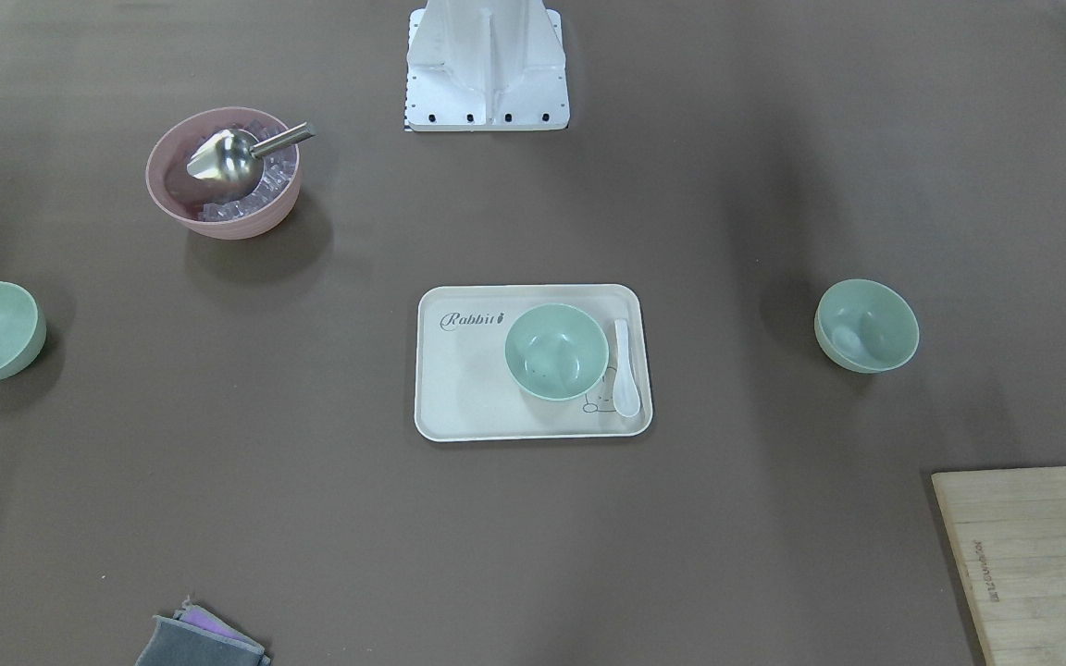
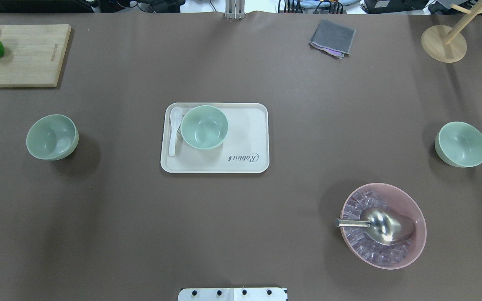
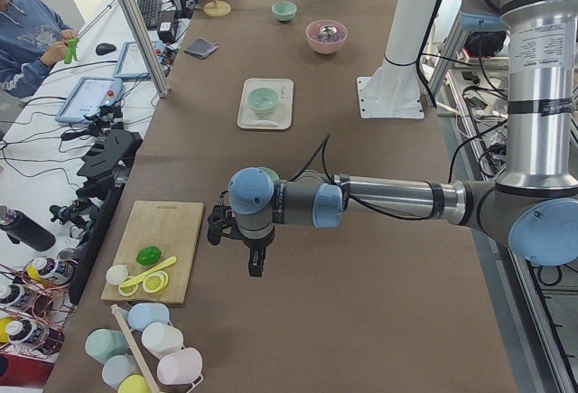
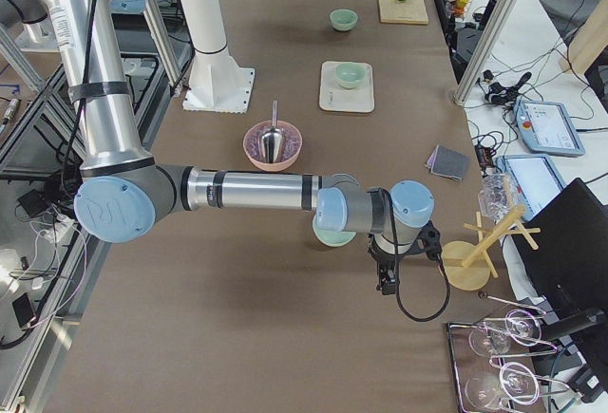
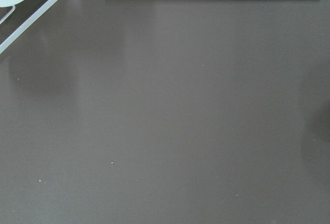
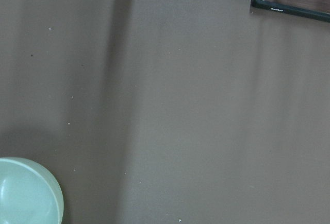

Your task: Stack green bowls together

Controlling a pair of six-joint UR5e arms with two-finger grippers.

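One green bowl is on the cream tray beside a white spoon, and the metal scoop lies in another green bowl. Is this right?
No. The overhead exterior view shows the metal scoop in the pink bowl. The green bowl on the cream tray beside the white spoon is right.

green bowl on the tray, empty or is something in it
Empty. The green bowl stands upright on the tray, its inside bare but for tiny dark specks; the white spoon lies beside it.

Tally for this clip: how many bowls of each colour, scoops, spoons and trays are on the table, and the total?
Green bowls: 3
Pink bowl: 1
Metal scoop: 1
White spoon: 1
Tray: 1
Total: 7
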